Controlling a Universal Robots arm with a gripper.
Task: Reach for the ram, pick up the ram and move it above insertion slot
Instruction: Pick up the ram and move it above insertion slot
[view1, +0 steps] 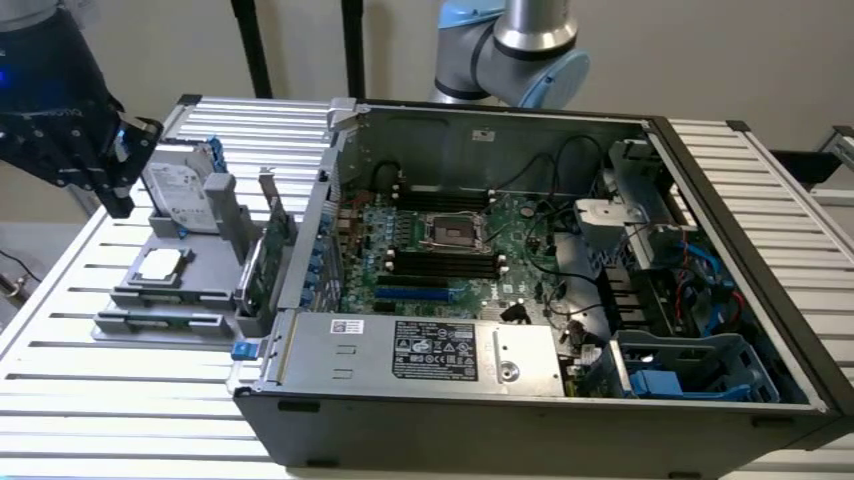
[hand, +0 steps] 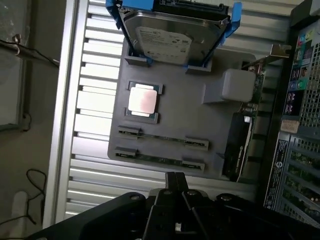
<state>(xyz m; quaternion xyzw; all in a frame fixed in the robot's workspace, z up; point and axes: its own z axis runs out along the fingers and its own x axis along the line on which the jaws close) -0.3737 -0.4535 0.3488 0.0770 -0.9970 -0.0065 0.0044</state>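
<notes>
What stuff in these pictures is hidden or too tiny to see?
hard drive: wrist view, label print too tiny to read.
ram: wrist view, seen edge-on, so its chips don't show.
expansion card: wrist view, gray holder block covers one end.
robot arm: exterior view, cut off by the upper edge.

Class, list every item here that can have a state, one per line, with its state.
ram: standing on edge in the gray holder, ungripped.
gripper: hovering by the holder, apart from the ram.
hard drive: upright in the holder.
expansion card: standing on edge.
processor: lying flat.
computer case: open, motherboard exposed.
</notes>
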